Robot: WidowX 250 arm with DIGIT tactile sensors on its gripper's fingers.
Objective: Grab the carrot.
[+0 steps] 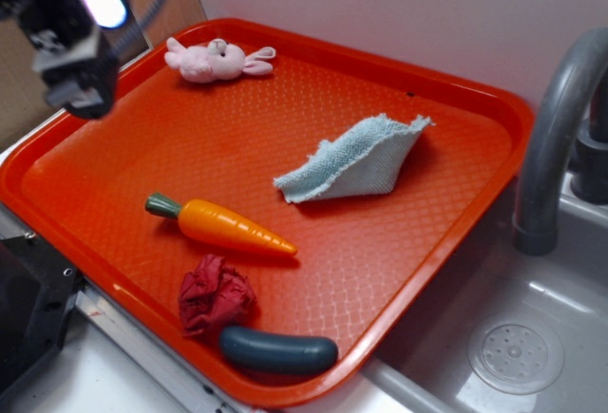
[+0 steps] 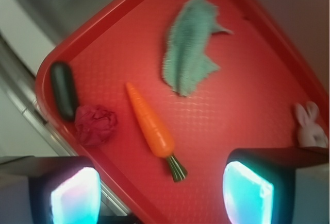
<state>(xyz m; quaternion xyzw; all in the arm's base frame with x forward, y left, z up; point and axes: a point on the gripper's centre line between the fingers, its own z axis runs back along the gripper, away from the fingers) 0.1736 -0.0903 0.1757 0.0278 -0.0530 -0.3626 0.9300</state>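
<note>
The exterior view shows a grey faucet point(image 1: 556, 138) and a sink drain point(image 1: 514, 352) to the right of the orange tray point(image 1: 475, 109); the wrist view leaves these out but looks straight down between the two glowing fingertips point(image 2: 247, 193), which stand wide apart with nothing between them. In the exterior view the gripper point(image 1: 81, 81) hangs blurred above the tray's far left corner, well apart from the carrot point(image 1: 228, 226).

The carrot lies flat on the tray's textured floor, near the left front part, green stem toward the left rim and tip pointing toward the front right. Bare tray surrounds it on the far side; just in front of it sits a crumpled dark red cloth wad point(image 1: 216, 294), and a dark blue-grey sausage-shaped toy point(image 1: 278, 351) rests against the raised front rim, touching the wad. A folded light blue terry cloth point(image 1: 361, 161) lies near the tray's middle, apart from the carrot. A pink plush bunny point(image 1: 217, 60) lies at the far rim.

The carrot is glossy, smooth and tapered.
</note>
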